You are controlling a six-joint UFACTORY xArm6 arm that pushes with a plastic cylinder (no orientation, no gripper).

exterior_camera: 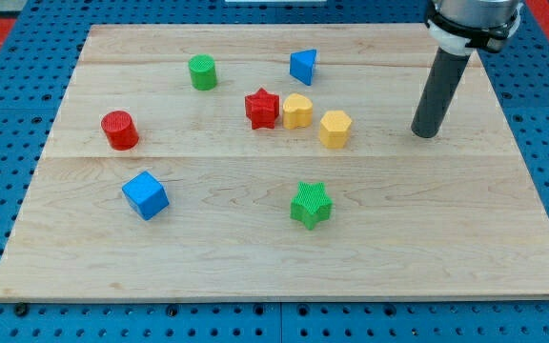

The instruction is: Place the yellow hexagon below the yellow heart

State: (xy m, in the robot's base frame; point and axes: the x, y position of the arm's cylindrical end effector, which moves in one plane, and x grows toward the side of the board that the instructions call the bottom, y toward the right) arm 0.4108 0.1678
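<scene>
The yellow hexagon [335, 129] lies near the board's middle, just right of and slightly below the yellow heart [297, 111]. The two are close, nearly touching. The heart sits against the right side of the red star [262, 109]. My tip [426, 133] rests on the board to the right of the hexagon, about a hundred pixels away at nearly the same height in the view. It touches no block.
A blue triangle [302, 67] lies above the heart. A green cylinder [202, 72] is at top left, a red cylinder [119, 131] at left, a blue cube [145, 195] at lower left, a green star [311, 205] below the hexagon. The wooden board [446, 248] lies on a blue pegboard.
</scene>
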